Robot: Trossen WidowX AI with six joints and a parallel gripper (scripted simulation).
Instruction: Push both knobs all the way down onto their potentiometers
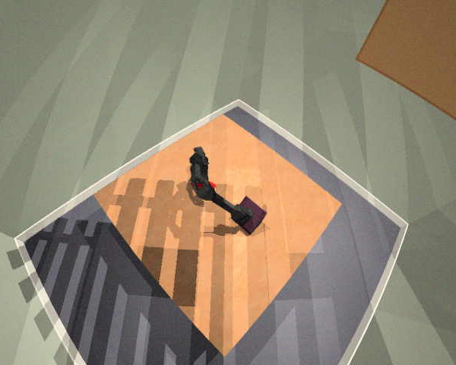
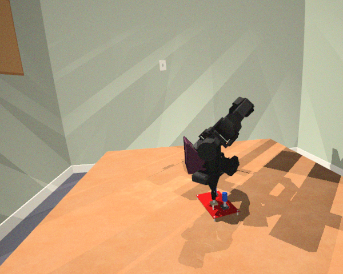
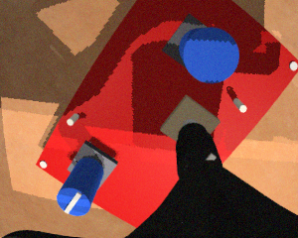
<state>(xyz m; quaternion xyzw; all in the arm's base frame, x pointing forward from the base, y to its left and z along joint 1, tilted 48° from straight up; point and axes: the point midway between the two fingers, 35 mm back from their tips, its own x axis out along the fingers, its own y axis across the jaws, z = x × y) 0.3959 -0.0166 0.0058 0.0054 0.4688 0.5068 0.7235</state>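
Note:
The red circuit board (image 1: 212, 185) (image 2: 204, 197) (image 3: 139, 195) stands on short legs. One blue knob (image 2: 224, 196) (image 3: 210, 55) sits high, with bare shaft showing beneath it above its dark potentiometer (image 2: 224, 207) (image 3: 174, 48). The other blue knob (image 3: 79, 188), with a white line on top, is at lower left in the wrist view beside its grey potentiometer (image 3: 107, 166); the arm mostly hides it in the exterior view, and its gap is unclear. My gripper (image 2: 213, 198) (image 3: 201, 171) is shut and empty, its tips over a grey-brown potentiometer (image 2: 214, 203) (image 3: 186, 110) between the knobs.
Two small posts (image 3: 73, 119) (image 3: 239, 105) stand up from the board. A dark purple plate (image 1: 256, 216) (image 2: 192, 157) is at the arm's base on the wooden table (image 1: 299, 196) (image 2: 91, 212). Shadows cross the board and table.

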